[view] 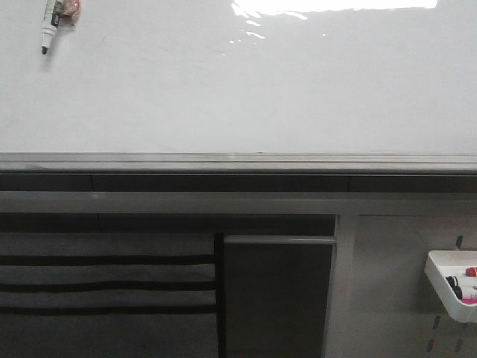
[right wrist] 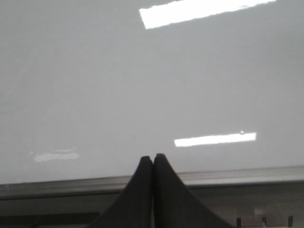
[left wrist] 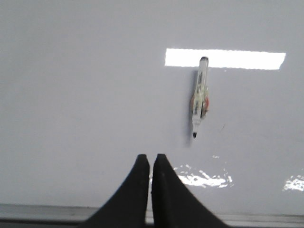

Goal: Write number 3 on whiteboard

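Note:
The whiteboard (view: 238, 89) fills the upper part of the front view, glossy white with glare and a grey lower rail (view: 238, 161). No number 3 shows on it. A black-tipped marker (view: 51, 26) hangs tip down on a holder at the board's upper left; it also shows in the left wrist view (left wrist: 199, 97). My left gripper (left wrist: 151, 157) is shut and empty, facing the whiteboard (left wrist: 95, 95) below and left of the marker. My right gripper (right wrist: 153, 157) is shut and empty, facing the whiteboard (right wrist: 142, 85) near its rail. Neither gripper shows in the front view.
A white tray (view: 452, 283) holding markers hangs on the grey pegboard panel (view: 387, 283) at the lower right. A dark panel (view: 276, 298) and grey slatted shelves (view: 104, 283) lie below the rail.

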`<state>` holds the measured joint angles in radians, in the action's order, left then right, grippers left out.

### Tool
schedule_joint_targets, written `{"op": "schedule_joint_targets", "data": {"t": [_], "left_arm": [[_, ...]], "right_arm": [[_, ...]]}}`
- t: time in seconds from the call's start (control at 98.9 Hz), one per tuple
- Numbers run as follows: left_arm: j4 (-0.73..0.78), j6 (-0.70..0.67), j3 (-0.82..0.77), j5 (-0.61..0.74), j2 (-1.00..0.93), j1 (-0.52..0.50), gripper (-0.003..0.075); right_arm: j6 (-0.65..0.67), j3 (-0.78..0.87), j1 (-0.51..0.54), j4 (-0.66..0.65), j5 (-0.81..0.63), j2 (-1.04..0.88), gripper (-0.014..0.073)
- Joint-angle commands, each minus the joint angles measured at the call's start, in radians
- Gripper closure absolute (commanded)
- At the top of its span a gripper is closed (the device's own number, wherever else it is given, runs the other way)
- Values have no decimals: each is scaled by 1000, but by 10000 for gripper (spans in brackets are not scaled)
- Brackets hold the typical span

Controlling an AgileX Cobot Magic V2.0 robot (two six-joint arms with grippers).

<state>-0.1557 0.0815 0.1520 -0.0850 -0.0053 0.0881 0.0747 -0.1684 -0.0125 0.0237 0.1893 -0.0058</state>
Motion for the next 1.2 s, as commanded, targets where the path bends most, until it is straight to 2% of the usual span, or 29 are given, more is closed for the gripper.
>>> {"op": "schedule_joint_targets", "data": {"t": [0.0, 0.233, 0.415, 0.971, 0.981, 1.001, 1.011, 1.082, 1.194], "left_arm": [[-9, -9, 121, -23, 19, -1, 738], [68, 1, 355, -226, 177, -1, 738], [70, 1, 379, -157, 238, -1, 738], [70, 1, 379, -164, 245, -1, 738], [76, 1, 379, -164, 245, -1, 693], [78, 1, 379, -164, 245, -3, 673], [104, 1, 379, -164, 245, -4, 253], [104, 1, 379, -164, 245, -4, 185], [104, 1, 379, -164, 245, -4, 188]], "right_arm": [[-26, -114, 4, -31, -4, 51, 660], [-31, -298, 4, -69, 24, 198, 660], [-31, -318, 4, -69, 7, 227, 660], [-31, -318, 4, -69, 3, 228, 660], [-31, -318, 4, -69, 8, 230, 592], [-31, -318, 4, -69, 8, 230, 566], [-31, -318, 4, -69, 12, 230, 159], [-31, -318, 4, -69, 9, 230, 102], [-31, -318, 4, -69, 9, 230, 95]]}}
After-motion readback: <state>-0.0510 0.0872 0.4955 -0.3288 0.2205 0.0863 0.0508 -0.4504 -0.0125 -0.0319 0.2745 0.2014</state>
